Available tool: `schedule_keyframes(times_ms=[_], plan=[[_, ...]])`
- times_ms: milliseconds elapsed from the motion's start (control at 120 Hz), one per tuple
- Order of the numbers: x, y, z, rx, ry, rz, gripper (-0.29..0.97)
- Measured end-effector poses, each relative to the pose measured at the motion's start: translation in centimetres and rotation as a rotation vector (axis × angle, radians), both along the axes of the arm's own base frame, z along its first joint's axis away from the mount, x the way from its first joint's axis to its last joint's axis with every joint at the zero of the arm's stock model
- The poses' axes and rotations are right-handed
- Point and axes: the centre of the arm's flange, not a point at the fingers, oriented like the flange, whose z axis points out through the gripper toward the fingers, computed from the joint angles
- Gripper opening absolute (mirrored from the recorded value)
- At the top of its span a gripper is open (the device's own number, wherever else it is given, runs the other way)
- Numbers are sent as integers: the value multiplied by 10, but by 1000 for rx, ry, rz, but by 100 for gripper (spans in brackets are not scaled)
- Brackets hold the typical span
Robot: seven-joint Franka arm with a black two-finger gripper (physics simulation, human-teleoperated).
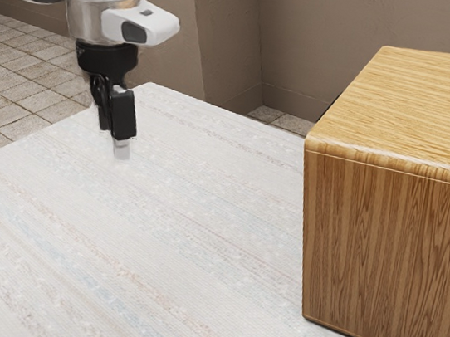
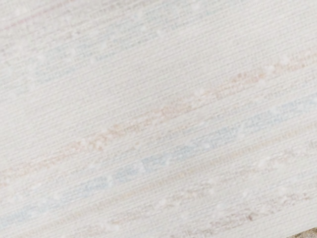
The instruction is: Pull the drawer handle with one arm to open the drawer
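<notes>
**benchbot_fan:** So where are we at? Our pincer [image 1: 121,151] hangs pointing straight down over the bench [image 1: 198,240], up by its far edge toward the exterior view's left corner. It's high above the surface and touching nothing. We see it edge-on, so honestly we can't tell how wide it's set. Nothing dangles from it, anyway.

**drawer_dan:** Yeah, and the wrist view agrees: just bare bench [image 2: 158,119] weave under the pincer. We'd read that pose as a neutral ready stance, held high and off to one side so we've got room to swing in whichever way we need.

**benchbot_fan:** Right. The thing we care about, the cabinet [image 1: 393,226], sits on the bench by the edge at the exterior view's right. It's well apart from the pincer, with a wide stretch of bench between them.

**drawer_dan:** Catch is, the cabinet's top and the side facing this camera are plain wood grain. Our guess is the drawer and its handle are on the face looking back toward the pincer, which we only see as an edge. That'd make sense if it's meant to slide out along the bench.

**benchbot_fan:** So the pull hasn't begun. We reckon we'd have to cross the bench, drop to handle height and turn the pincer to face it.
</notes>
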Motion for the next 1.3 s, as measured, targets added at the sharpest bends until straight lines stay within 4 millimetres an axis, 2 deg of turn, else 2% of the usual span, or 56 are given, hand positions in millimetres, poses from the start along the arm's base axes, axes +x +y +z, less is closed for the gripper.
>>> schedule_keyframes(times_ms=[167, 317, 475, 633, 808, 950, 1008, 1092, 1300], plan=[[12, 27, -1, 0, -58, -74, 68], [19, 30, 3, 1, -91, -176, 68], [57, 27, 15, 16, -156, -357, 68], [94, 42, 4, 8, -202, -556, 68], [125, 24, -2, -11, -284, -881, 68], [143, 19, -15, -22, -329, -1116, 68], [151, 9, -21, -22, -350, -1228, 68], [157, -3, -20, -14, -394, -1392, 67], [175, -9, -19, 43, -494, -1729, 60]])
